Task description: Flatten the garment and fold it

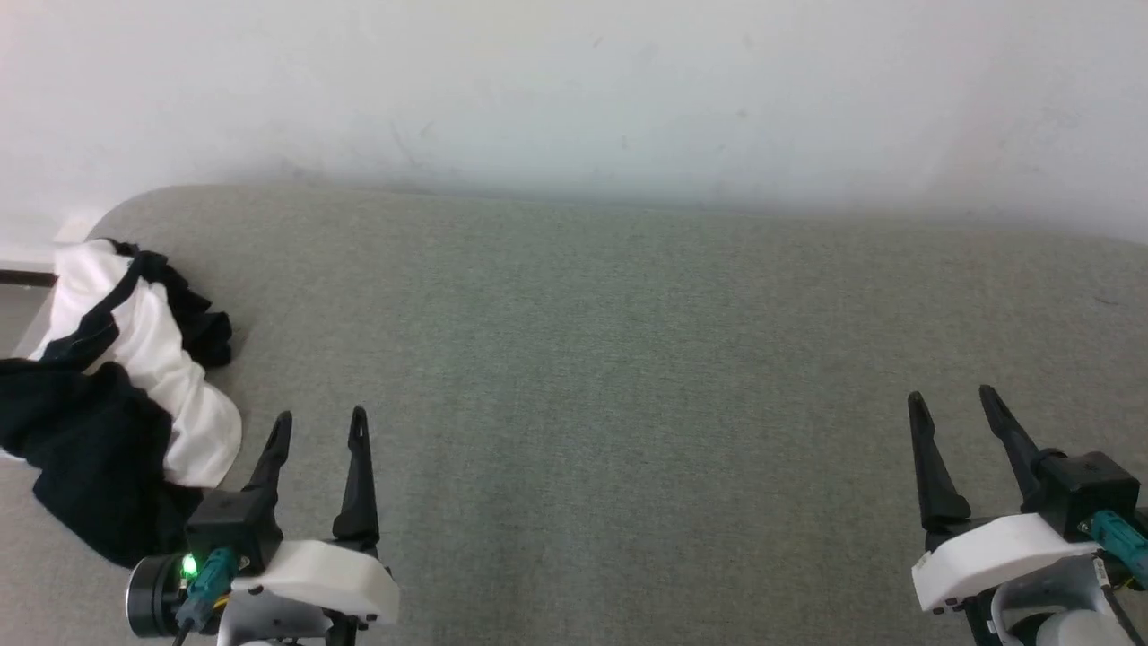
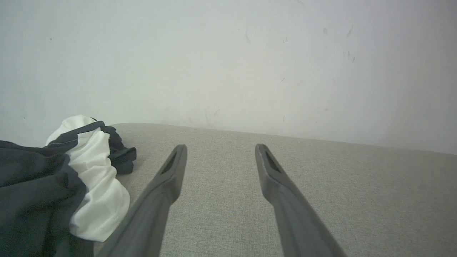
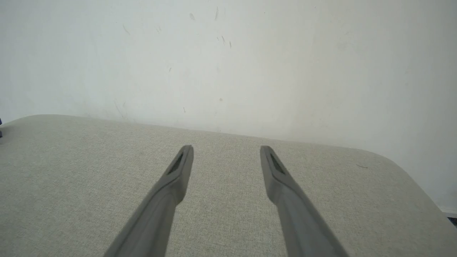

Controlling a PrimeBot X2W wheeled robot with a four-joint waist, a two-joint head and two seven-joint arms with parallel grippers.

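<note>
Black-and-white garment [image 1: 134, 386] crumpled at bench [image 1: 628, 359] left edge, just beside my left gripper [image 1: 321, 415]; right gripper [image 1: 951, 396] well apart; both gaping, empty.

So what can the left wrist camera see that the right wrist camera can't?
Left wrist view's own: the crumpled black-and-white garment beside the open left claw. Right wrist view's own: the open right claw, a rounded corner at that view's right, and a dark speck at its left edge, too small to tell. Shared: the grey fabric surface and the pale wall behind it.
</note>
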